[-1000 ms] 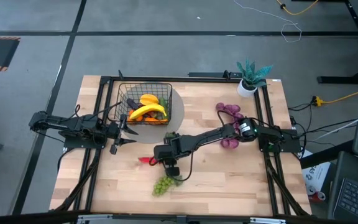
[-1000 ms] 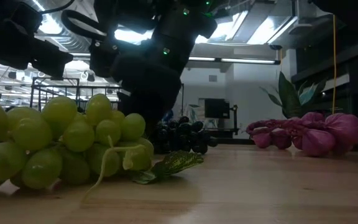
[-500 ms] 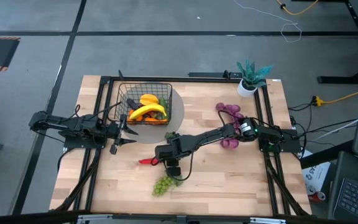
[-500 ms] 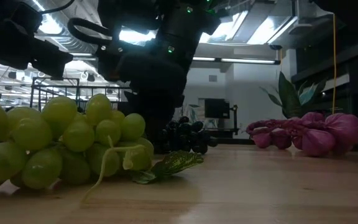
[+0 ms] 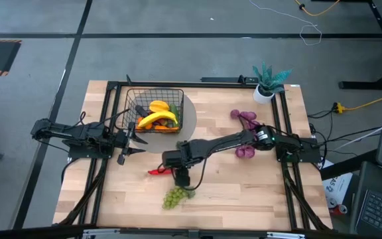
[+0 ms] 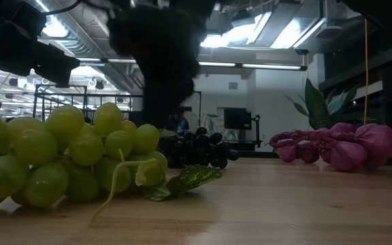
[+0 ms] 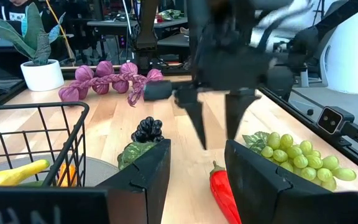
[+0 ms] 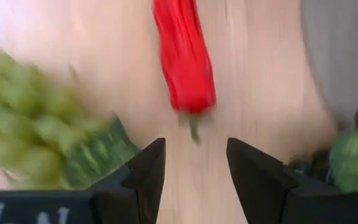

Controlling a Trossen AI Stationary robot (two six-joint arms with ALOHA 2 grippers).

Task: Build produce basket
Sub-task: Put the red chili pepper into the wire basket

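Note:
The black wire basket (image 5: 128,106) stands at the far left with a yellow banana (image 5: 158,119) and orange pieces inside. On the wood lie a red chili (image 5: 156,171), green grapes (image 5: 174,197), dark grapes (image 7: 146,129) and a purple string (image 5: 244,119). My right gripper (image 5: 181,178) hangs open above the table, pointing steeply down, with the chili (image 8: 184,56) just beyond its fingers and the green grapes (image 8: 30,130) to one side; it holds nothing. My left gripper (image 5: 126,141) waits level and open beside the basket's near side.
A white pot with a teal plant (image 5: 267,83) stands at the far right corner. Black frame rails (image 5: 105,166) run along the table's left and right sides. A grey round mat (image 5: 190,125) lies under the basket. Bare wood lies near the table's front right.
My right gripper has risen from low over the table beside the dark grapes and has opened. The grapes and the chili lie where they were.

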